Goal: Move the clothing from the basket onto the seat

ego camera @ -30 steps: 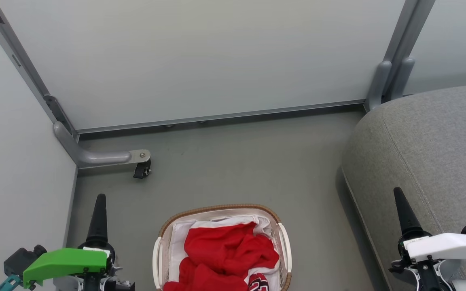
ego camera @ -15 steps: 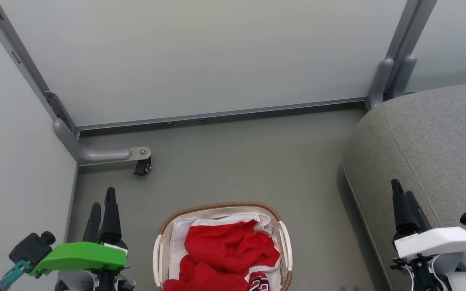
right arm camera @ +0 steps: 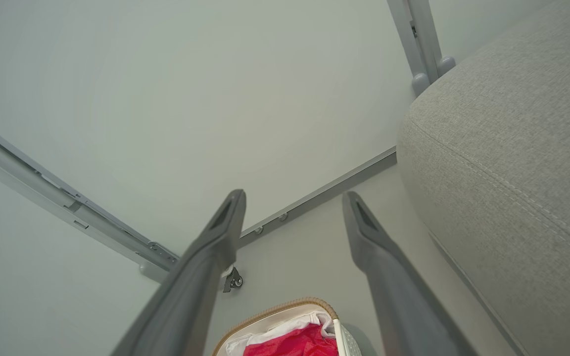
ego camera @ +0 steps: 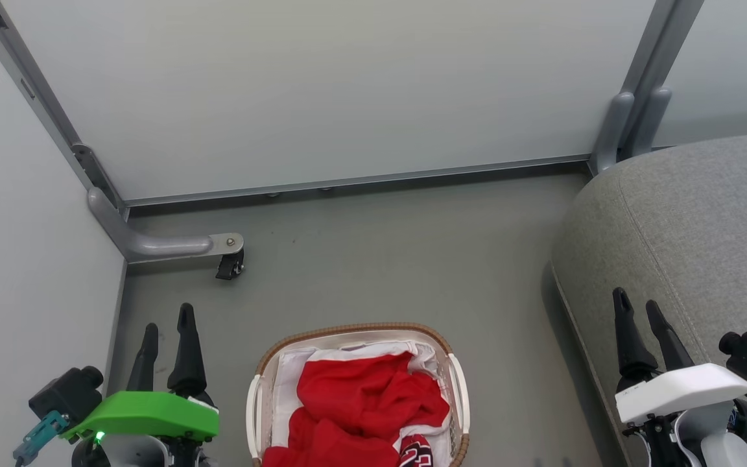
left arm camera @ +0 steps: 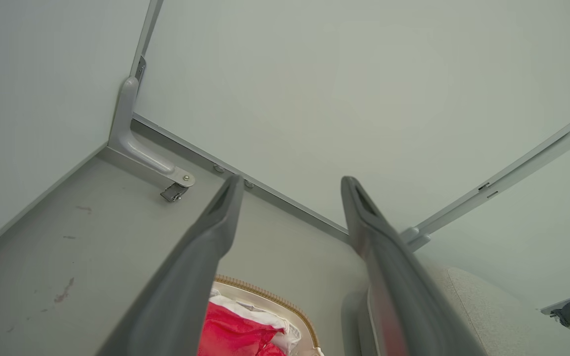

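Two grippers, both empty. Left of the small oval white plastic basket with the brown woven rim (ego camera: 347,330), my left gripper (ego camera: 167,319) hangs over the grey floor (ego camera: 380,259), its two dark fingers spread and holding nothing. Inside the basket, the soft red clothing with white trim (ego camera: 367,395) lies heaped on the white liner (ego camera: 286,383). Right of the basket, my right gripper (ego camera: 636,299) also has its fingers parted. It sits over the left side of the large grey fabric seat cushion (ego camera: 704,227), which stands apart from the basket.

I judge the step in hand to be the reach for a first garment. I'd bring one gripper over the basket's middle, lower it onto the highest red fold, and pinch cloth only, clear of liner and rim.

A second ago each gripper showed edge-on as a single finger. Now both wrists have rolled, so the finger pairs show side by side. Basket and clothing sit as before.
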